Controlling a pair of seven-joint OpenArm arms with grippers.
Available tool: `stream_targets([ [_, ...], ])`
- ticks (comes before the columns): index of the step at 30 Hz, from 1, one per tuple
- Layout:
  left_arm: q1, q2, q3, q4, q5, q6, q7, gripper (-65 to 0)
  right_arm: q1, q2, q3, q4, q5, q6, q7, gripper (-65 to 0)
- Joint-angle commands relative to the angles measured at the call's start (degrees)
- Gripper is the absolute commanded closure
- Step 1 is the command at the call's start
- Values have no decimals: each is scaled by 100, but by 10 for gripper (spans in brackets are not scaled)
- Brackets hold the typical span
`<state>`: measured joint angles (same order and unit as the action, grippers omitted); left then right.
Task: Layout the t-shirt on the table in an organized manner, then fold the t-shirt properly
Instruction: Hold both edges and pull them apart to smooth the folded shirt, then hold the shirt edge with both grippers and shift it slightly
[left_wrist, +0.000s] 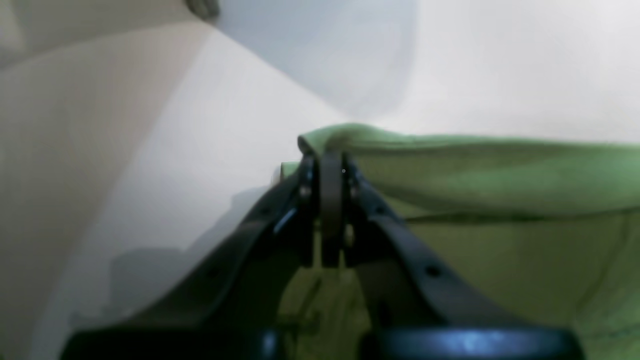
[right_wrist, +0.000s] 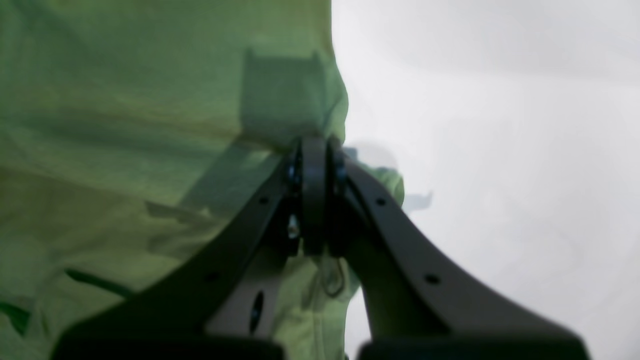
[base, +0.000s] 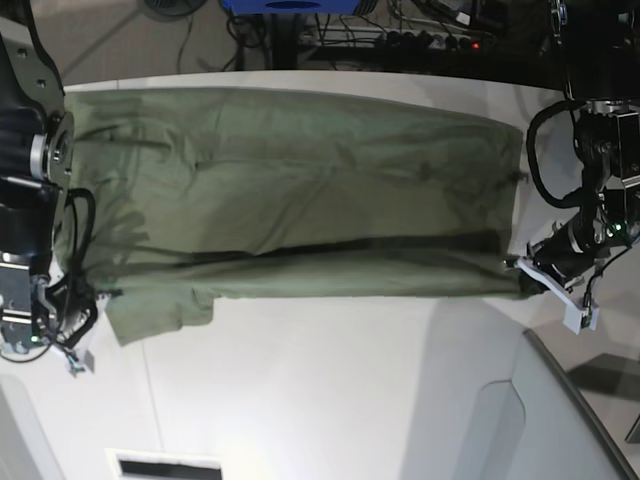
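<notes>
Over at the left of the base view the right gripper (base: 95, 298) is clamped on the near left corner of the t-shirt (base: 300, 190), jaws pressed together on the cloth edge in its wrist view (right_wrist: 315, 150). The shirt lies stretched across the far part of the table (base: 330, 390), one long fold already made, its near edge running almost straight. At the right, the left gripper (base: 527, 272) pinches the other near corner (left_wrist: 330, 155). To do this fold well, I'd say both arms should lift together and keep the edge taut. The near half of the tabletop is bare, though a grey angled panel (base: 560, 420) crowds the near right.
</notes>
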<state>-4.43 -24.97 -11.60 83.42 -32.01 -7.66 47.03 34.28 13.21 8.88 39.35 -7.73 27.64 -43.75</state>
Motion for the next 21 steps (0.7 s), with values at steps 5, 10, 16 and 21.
stream_targets([
  [5, -379, -109, -32, 102, -47, 6, -144, 0, 198, 81, -23, 104, 12, 1, 476, 0],
  [10, -476, -109, -40, 76, -47, 14, -144, 0, 198, 90, -453, 104, 12, 1, 933, 0],
  [16, -494, -118, -58, 76, -39, 14, -144, 0, 348, 90, -541, 95, 12, 1, 1241, 0],
  [21, -494, -39, -58, 120, 717, 14, -144, 0, 356, 90, -541, 95, 12, 1, 1504, 0],
])
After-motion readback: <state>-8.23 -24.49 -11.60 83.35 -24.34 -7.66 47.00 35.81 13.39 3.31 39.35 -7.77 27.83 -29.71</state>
